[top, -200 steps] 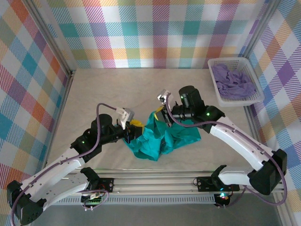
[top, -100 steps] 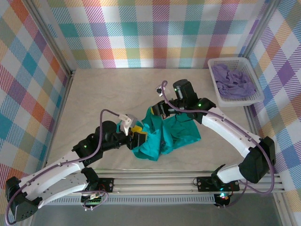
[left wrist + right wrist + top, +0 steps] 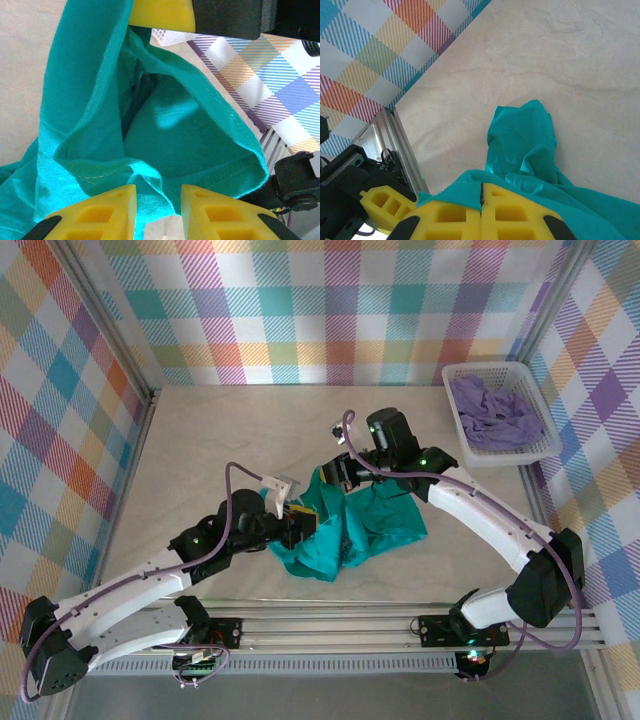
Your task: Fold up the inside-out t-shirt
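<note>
Left hand [image 3: 297,525] has pushed into t-shirt [image 3: 385,525]

walls [image 3: 330,310]: pastel plaid cloth, three sides
frame [image 3: 112,335]: grey metal posts at the corners
table [image 3: 230,430]: pale beige, faintly marbled, soft even light
basket [image 3: 505,454]: white plastic, far right, lavender garment [image 3: 495,415] inside
rail [image 3: 330,618]: silver, near edge

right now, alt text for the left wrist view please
A crumpled teal t-shirt gapes open, its stitched hems showing. The left gripper has its yellow fingers apart at the bottom edge, a fold of cloth between them; plaid wall at right.
</note>
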Robot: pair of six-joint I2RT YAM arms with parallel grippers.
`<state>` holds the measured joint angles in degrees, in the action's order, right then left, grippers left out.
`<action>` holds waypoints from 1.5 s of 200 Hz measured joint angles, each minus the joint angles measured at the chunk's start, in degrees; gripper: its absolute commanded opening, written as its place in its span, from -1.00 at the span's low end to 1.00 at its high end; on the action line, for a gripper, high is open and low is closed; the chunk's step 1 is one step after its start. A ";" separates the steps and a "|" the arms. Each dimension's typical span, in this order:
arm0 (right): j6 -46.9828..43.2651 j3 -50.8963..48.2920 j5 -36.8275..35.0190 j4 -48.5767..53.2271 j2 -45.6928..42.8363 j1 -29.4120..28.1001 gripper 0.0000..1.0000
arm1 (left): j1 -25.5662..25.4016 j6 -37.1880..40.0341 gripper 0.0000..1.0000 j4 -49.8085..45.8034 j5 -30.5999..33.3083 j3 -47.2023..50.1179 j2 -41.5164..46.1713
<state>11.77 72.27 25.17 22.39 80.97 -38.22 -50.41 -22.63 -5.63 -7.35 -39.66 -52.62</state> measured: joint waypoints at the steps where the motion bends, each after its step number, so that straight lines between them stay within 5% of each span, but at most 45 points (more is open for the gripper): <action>1: 0.00 0.00 -0.02 0.00 0.00 0.00 -1.00 | 0.00 -0.07 -0.41 0.00 0.00 -0.04 -0.04; 18: 0.00 0.00 0.00 -0.02 0.00 0.00 -1.00 | -0.22 -0.74 -0.45 -0.13 0.68 -1.11 -1.46; 57: -0.20 0.00 -1.18 0.02 0.00 0.02 -1.00 | -0.44 -2.01 -0.99 -0.26 2.84 -3.41 -3.93; 138: -0.37 -0.07 -10.29 -1.03 -0.42 0.37 -1.00 | -0.50 -5.92 -1.00 -16.31 10.32 -4.52 7.80; 213: -0.87 0.02 -8.44 -2.38 1.46 -0.02 -1.00 | -0.52 2.80 -0.12 -12.13 3.08 -1.97 8.24; 300: -3.69 3.61 -6.45 1.36 2.71 0.07 -1.00 | -0.55 23.17 0.15 -5.35 5.62 6.78 14.10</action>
<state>8.08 75.88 18.72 23.75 83.68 -38.15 -50.96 0.54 -10.98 -1.74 -32.88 -38.52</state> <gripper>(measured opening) 0.064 0.573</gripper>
